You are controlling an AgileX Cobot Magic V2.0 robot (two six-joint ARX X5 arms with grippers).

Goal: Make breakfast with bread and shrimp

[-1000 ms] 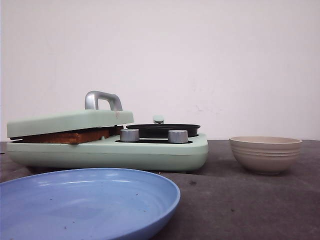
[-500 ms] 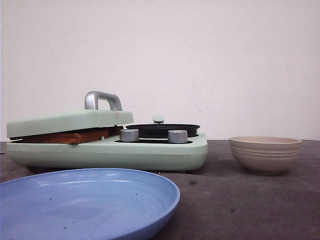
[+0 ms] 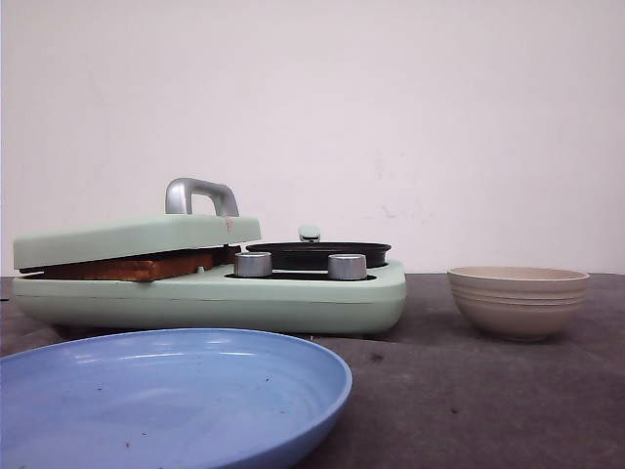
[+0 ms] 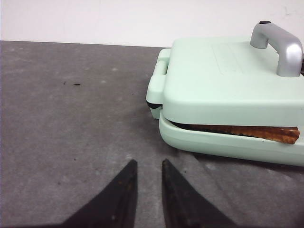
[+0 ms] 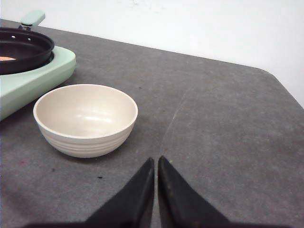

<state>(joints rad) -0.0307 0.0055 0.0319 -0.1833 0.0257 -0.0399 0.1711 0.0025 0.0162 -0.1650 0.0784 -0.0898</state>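
Backdrop is a plain off-white wall (image 3: 410,107), unpainted-looking, matte, with a few faint scuffs and small marks seen right of centre. No windows or other furniture are shown in any view. The work surface is a dark grey table (image 3: 469,391) with a rough, mottled, felt-like texture; small dark specks and a faint pale scratch line are seen on it in the right wrist view (image 5: 223,109). The table's far edge is met directly by the wall, and a rounded corner is visible in the right wrist view. Lighting is soft and even; only weak, diffuse shadows are cast on the tabletop.
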